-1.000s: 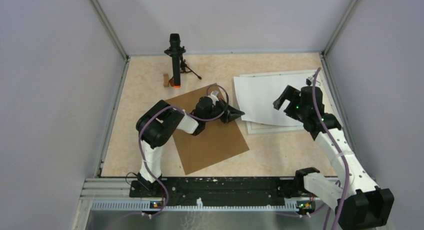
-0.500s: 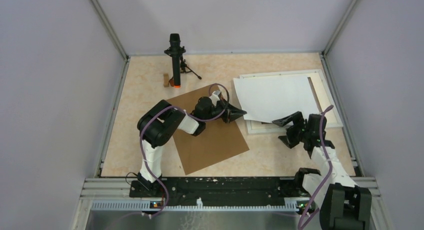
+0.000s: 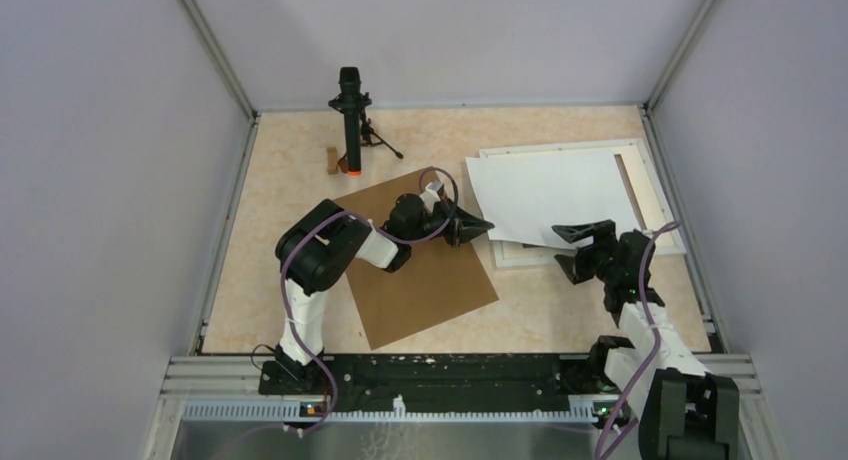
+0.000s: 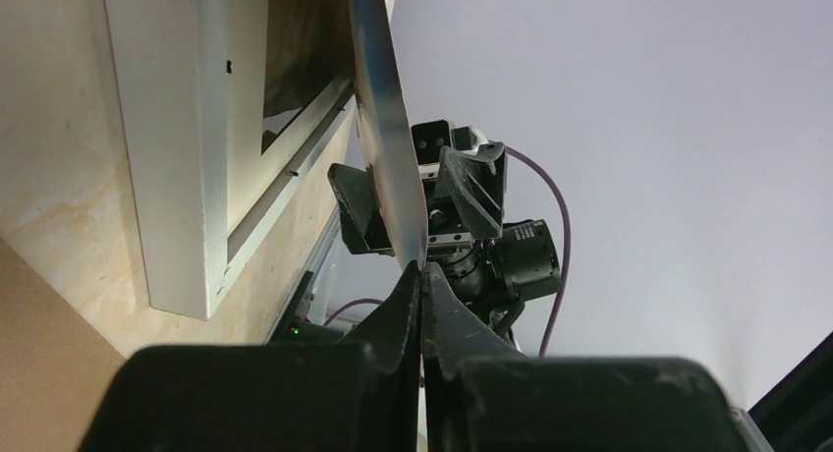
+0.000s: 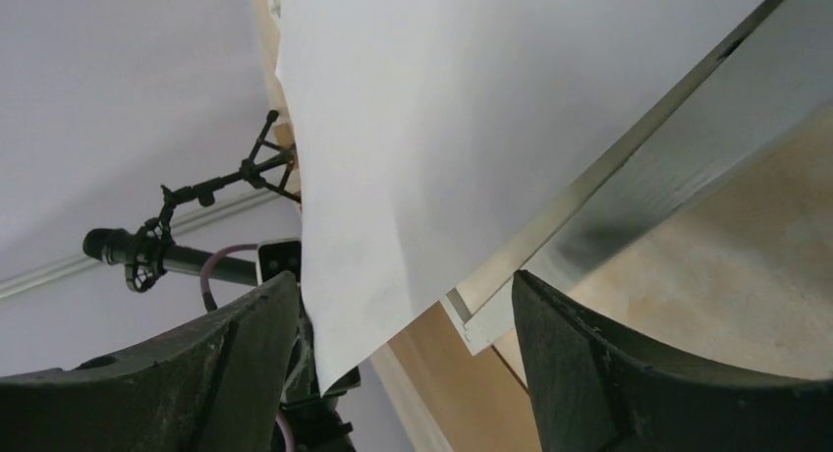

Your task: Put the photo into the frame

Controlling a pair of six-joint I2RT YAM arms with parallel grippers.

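i have the left gripper (image 3: 482, 223) clamped shut on the left edge of the large rectangular paper photo (image 3: 555, 192), which shows only its plain white back from above. in the left wrist view the sheet (image 4: 388, 128) rises out of the pinched fingertips, lifted clear of the thin white rectangular frame (image 4: 172, 128) beside it.

the photo lies at the far right of the table (image 3: 290, 180), on top of the frame (image 3: 520, 259) but skewed, so the frame's near-left corner and right rail stick out from under it. its long axis runs left to right.

the right gripper (image 3: 560, 248) sits at the photo's near edge with its jaws apart and nothing held. from its wrist camera the drooping near-left part of the sheet (image 5: 472, 108) hangs just ahead, in line with the gap between the fingers, so the paper lies on the far side of the jaws.

that arm is the nearer one to this free edge. i judge the next move is to close there and square the sheet to the rails. the flat brown cardboard sheet (image 3: 430, 290) lies under the left arm, apart from this.
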